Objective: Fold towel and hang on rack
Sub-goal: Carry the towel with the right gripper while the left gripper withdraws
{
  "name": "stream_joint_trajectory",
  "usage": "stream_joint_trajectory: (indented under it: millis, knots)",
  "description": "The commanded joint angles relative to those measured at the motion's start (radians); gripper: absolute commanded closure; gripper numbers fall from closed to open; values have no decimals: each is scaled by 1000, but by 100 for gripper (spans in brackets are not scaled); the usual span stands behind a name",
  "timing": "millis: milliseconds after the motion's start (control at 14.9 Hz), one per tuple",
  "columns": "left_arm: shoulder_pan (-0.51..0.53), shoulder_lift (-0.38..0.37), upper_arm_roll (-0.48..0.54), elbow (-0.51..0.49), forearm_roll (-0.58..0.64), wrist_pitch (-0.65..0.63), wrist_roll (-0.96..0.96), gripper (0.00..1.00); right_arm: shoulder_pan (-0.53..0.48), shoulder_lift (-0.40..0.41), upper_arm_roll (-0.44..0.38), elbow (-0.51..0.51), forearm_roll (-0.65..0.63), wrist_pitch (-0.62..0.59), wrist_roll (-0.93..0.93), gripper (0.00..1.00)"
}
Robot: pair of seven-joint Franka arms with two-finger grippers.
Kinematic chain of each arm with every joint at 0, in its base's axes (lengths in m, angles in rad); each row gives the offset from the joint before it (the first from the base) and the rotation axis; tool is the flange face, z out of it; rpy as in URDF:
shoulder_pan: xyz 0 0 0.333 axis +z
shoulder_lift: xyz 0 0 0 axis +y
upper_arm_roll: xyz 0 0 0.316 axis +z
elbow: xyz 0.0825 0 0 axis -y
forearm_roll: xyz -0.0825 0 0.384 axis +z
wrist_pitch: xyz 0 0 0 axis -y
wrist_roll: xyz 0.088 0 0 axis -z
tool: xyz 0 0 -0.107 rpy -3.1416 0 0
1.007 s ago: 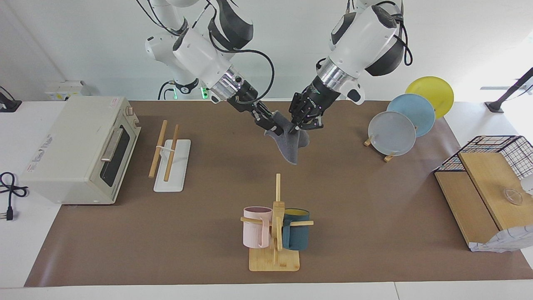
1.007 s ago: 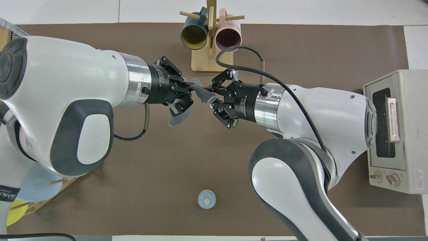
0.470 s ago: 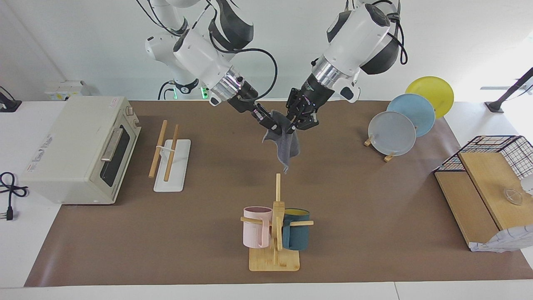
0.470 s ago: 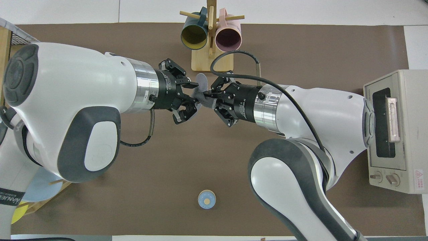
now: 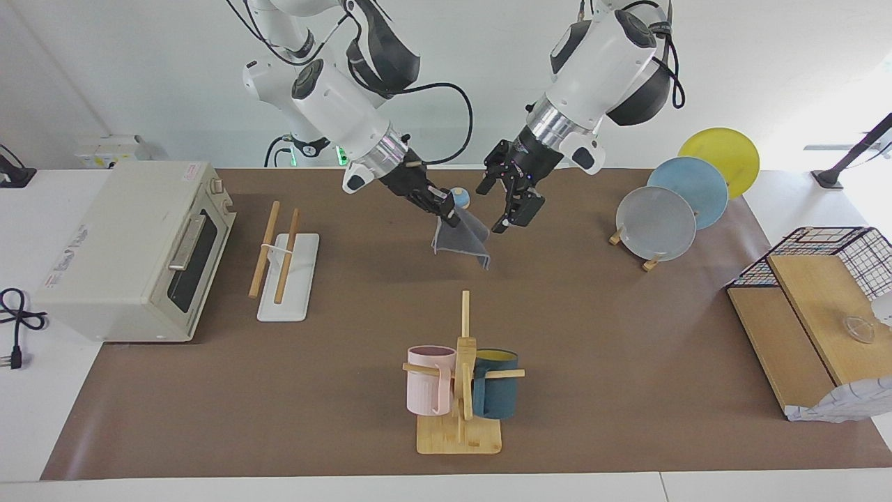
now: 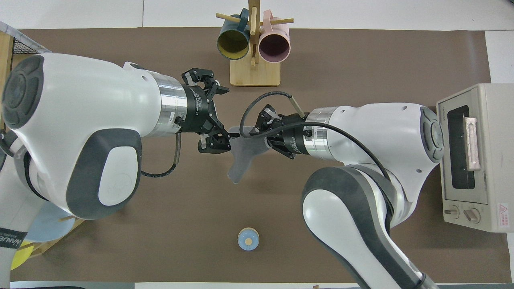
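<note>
- The right hand (image 5: 449,209), clenched, is grasping the towel (image 5: 460,240) in the air over the worktop (image 5: 592,314).
- The left hand (image 5: 503,203), released, hangs just beside the towel.

Towel (image 6: 245,154) perhaps hides right claw's (image 6: 251,134) fingertips.

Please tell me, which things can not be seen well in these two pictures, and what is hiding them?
- Towel: how it is folded; only grey shows, bunched under the right tool.
- Plates: overhead view, covered by the left arm and cut by the edge.
- Wire basket: facing view, cut by the edge.
- Rack: overhead view, hidden under the right arm.
- Left tool: open, holding nothing.
</note>
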Motion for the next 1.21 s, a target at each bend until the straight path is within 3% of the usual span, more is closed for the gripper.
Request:
stream_joint_trajectory:
  millis: [0, 470, 739, 873, 1141]
  knots:
    - [51, -58, 4, -83, -13, -12, 147, 0, -50, -40, 6, -51, -119, -57, -211, 100]
    - [280, -99, 7, -161, -10, -95, 736, 0, -130, -60, 6, -106, -318, -129, -385, 100]
    - [428, -113, 8, -187, 12, -122, 1089, 0, -239, -82, 4, -159, -324, -165, -512, 100]
    - [498, -113, 8, -183, 33, -153, 1268, 0, -300, -84, 6, -156, -389, -198, -578, 100]
    - [525, -107, 10, -167, 205, -162, 1563, 0, -380, -82, 6, -145, -523, -237, -700, 100]
